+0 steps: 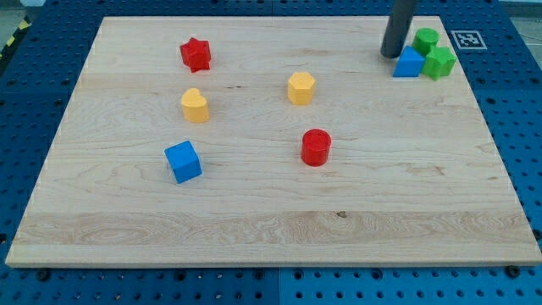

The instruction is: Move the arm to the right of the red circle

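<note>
While the rod comes down from the view's top edge, these are the things on the board:

Tip: my tip [390,54] rests on the board near its top right corner, just left of the blue triangle and close to touching it; I cannot tell whether they actually meet.
End of arm: a plain dark rod, with no jaws or fingers to spread or press together, and it holds nothing.
Red circle: the red cylinder [315,146] stands upright a little right of the board's middle, well apart from my tip, which is up and to the right of it.
Blue triangle: the blue triangle [408,63] sits by the top right corner, touching the green star on its right.
Green blocks: a green cylinder [426,39] lies just above the triangle, and a green star [439,63] just below and right of that cylinder.
Yellow blocks: a yellow hexagon [301,87] lies above and left of the red cylinder; a yellow heart [195,106] sits farther left.
Red star: the red star [195,54] is near the top left.
Blue cube: the blue cube [183,162] lies below the yellow heart.
Board: the wooden board [271,220] rests on a blue pegboard table [25,102].
</note>
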Robot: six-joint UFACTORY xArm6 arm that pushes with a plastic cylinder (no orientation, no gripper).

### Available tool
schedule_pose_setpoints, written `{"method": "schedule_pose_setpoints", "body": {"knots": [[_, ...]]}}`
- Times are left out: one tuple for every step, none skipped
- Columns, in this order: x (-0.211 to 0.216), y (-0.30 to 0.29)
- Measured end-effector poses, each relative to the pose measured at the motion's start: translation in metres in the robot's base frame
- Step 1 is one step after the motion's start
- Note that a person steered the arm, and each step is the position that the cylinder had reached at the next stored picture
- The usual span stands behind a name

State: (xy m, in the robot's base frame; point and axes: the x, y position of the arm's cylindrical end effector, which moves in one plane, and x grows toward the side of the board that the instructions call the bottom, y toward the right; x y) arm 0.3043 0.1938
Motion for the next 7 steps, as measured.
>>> {"method": "schedule_pose_setpoints", "body": {"knots": [[0.023, 0.001], [0.037, 0.001], [0.043, 0.003], [0.051, 0.006], [0.051, 0.007], [0.058, 0.008], [0.060, 0.009]]}}
